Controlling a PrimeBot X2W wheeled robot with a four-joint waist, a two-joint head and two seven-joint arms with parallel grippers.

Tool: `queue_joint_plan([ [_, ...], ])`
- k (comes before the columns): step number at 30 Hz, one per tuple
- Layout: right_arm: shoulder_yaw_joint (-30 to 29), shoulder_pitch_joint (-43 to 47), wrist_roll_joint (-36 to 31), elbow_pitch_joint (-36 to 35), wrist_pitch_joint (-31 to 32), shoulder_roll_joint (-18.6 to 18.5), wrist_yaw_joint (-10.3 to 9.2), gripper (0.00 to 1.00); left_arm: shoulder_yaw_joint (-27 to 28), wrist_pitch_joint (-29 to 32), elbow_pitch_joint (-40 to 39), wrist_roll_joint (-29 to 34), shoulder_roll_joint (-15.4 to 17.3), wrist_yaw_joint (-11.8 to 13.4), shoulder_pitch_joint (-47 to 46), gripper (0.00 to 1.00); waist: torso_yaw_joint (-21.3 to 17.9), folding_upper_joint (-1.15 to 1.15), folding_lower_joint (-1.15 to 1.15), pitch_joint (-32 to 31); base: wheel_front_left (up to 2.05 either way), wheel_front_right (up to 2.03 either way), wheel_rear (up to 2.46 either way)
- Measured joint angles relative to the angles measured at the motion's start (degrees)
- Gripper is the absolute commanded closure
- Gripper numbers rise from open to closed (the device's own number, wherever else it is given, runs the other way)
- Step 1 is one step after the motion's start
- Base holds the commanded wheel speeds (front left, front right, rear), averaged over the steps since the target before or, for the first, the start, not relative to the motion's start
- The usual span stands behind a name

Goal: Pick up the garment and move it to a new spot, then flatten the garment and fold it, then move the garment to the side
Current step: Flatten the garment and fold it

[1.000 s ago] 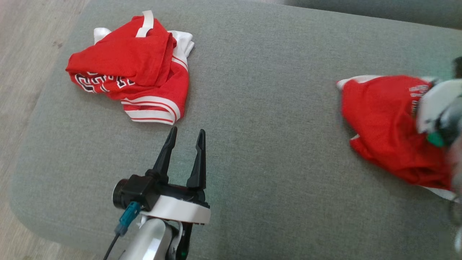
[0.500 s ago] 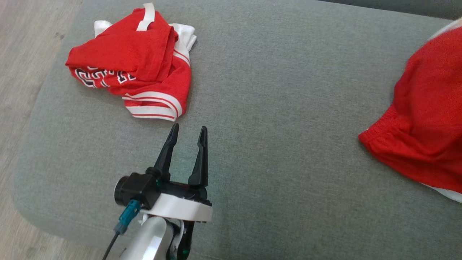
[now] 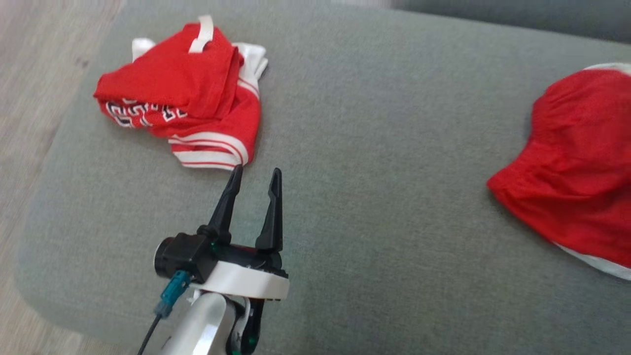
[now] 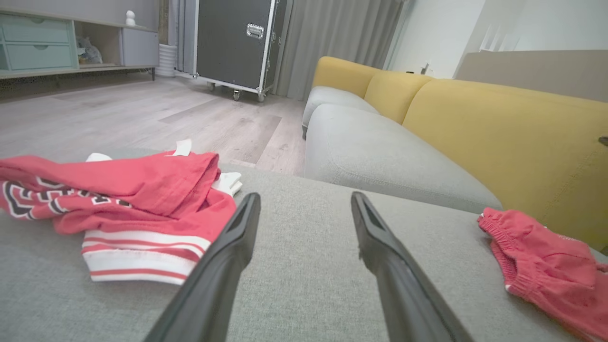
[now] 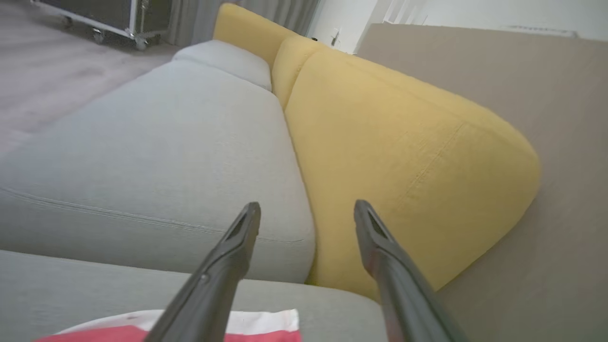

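Note:
A crumpled red jersey (image 3: pixel 182 98) with white stripes and black lettering lies at the far left of the grey cushion (image 3: pixel 369 148). My left gripper (image 3: pixel 255 173) stands open just in front of its striped hem, with nothing between its fingers; in the left wrist view the left gripper (image 4: pixel 305 199) has the jersey (image 4: pixel 118 204) to its left. A second red garment (image 3: pixel 577 167) with a gathered waistband and white trim lies at the cushion's right edge, also seen in the left wrist view (image 4: pixel 546 266). My right gripper (image 5: pixel 308 206) is open above that garment's white hem (image 5: pixel 270 322).
Wooden floor (image 3: pixel 29 74) borders the cushion on the left. Behind the cushion stand a grey sofa seat (image 4: pixel 380 156) and a yellow backrest (image 4: pixel 498 133). A black wheeled case (image 4: pixel 237 42) stands far back on the floor.
The right arm, which was on the right-hand red garment, has left the head view. That garment now lies spread at the cushion's right edge. The camera shifted; the left gripper stayed put.

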Motion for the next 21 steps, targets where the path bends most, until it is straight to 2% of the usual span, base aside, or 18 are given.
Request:
queue_joint_plan([
  [6, -0.9, 3.7, 2.3, 5.1, -10.1, 10.0, 0.00, 0.00, 0.7, 0.0, 0.6, 1.0, 0.0, -0.1, 2.4, 0.00, -2.2, 0.00, -0.02, -5.5, 0.00, 0.00, 0.00],
  [10, 5.5, 7.4, 8.4, 6.6, -12.1, 14.2, 0.00, 0.00, 1.8, 0.0, 0.6, 1.1, 0.0, -0.1, 5.2, 0.00, -4.3, 0.00, -0.02, -9.6, 0.00, 0.00, 0.00],
  [15, 19.5, 16.5, 23.9, -1.9, -12.2, 15.7, 0.00, 0.00, 2.9, 0.0, 0.5, 1.7, 0.1, -0.1, 7.6, 0.00, -8.6, 0.00, -0.02, -13.2, 0.00, 0.00, 0.00],
  [18, 27.4, 26.2, 33.7, -7.9, -12.2, 15.7, 0.00, 0.00, 4.0, 0.0, 0.3, 2.1, 0.1, -0.1, 8.6, 0.00, -11.2, 0.00, -0.01, -14.7, 0.00, 0.00, 0.00],
  [21, 32.1, 36.7, 39.9, -13.4, -12.2, 16.0, 0.00, 0.00, 4.6, 0.0, 0.2, 2.1, 0.1, -0.1, 9.3, 0.00, -13.3, 0.00, -0.01, -15.8, 0.00, 0.00, 0.00],
])
